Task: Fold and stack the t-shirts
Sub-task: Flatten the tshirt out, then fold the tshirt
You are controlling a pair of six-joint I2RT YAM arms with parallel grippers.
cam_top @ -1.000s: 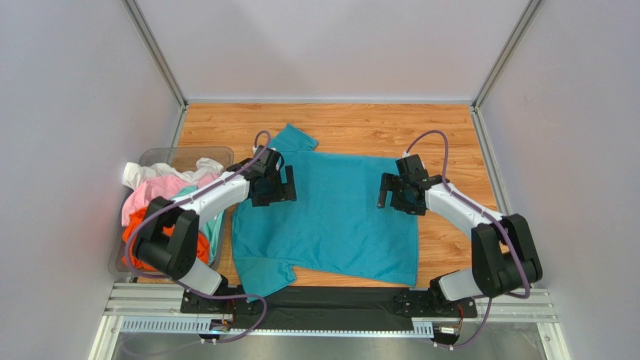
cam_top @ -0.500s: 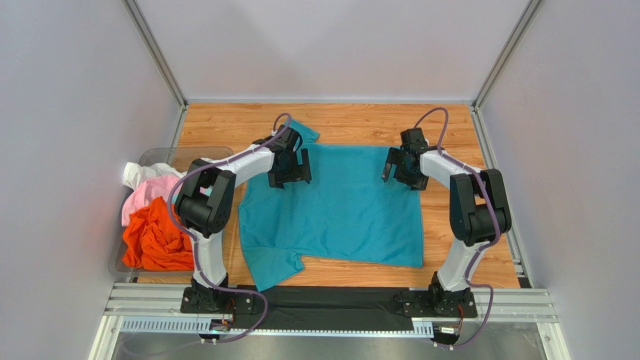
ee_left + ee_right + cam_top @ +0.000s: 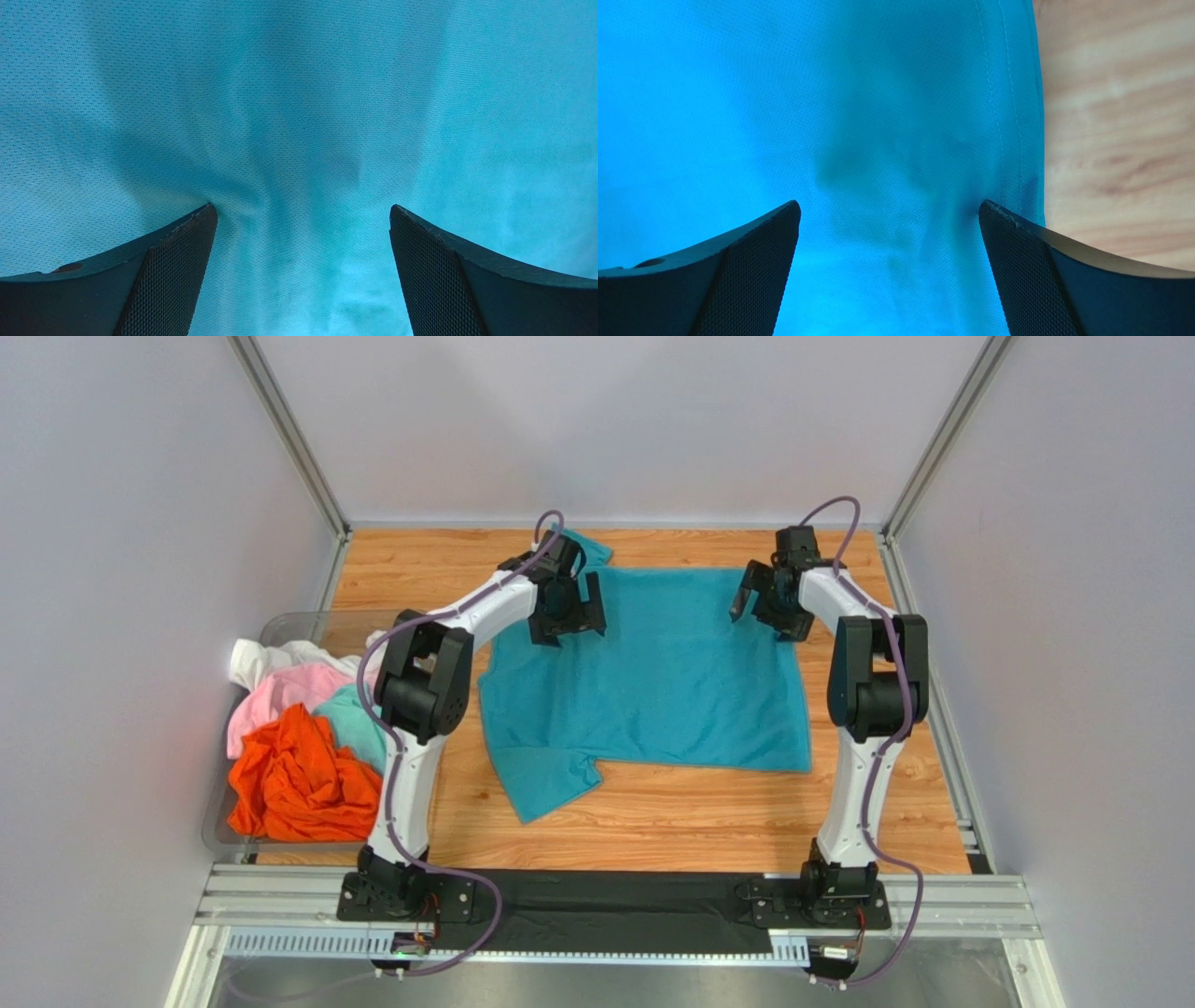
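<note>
A teal t-shirt (image 3: pixel 659 686) lies spread flat on the wooden table (image 3: pixel 673 819), one sleeve (image 3: pixel 550 781) at its near left corner. My left gripper (image 3: pixel 568 613) stands open over the shirt's far left part. Its fingertips touch the cloth (image 3: pixel 302 105), which wrinkles around the left fingertip (image 3: pixel 200 220). My right gripper (image 3: pixel 765 602) is open over the far right part, its right fingertip (image 3: pixel 997 213) near the stitched hem (image 3: pixel 1011 105). Nothing sits between either pair of jaws. Orange (image 3: pixel 295 784), pink (image 3: pixel 281 693), white (image 3: pixel 253 661) and light aqua (image 3: pixel 351 721) shirts lie heaped at the left.
The heap sits in a clear plastic bin (image 3: pixel 302 623) at the table's left edge. Grey walls with metal corner posts (image 3: pixel 919 462) close in the table on three sides. Bare wood (image 3: pixel 1116 140) shows right of the shirt's hem.
Both arms have stretched toward the far wall, and the teal shirt has slid with them away from the near edge. Both grippers stayed open.
</note>
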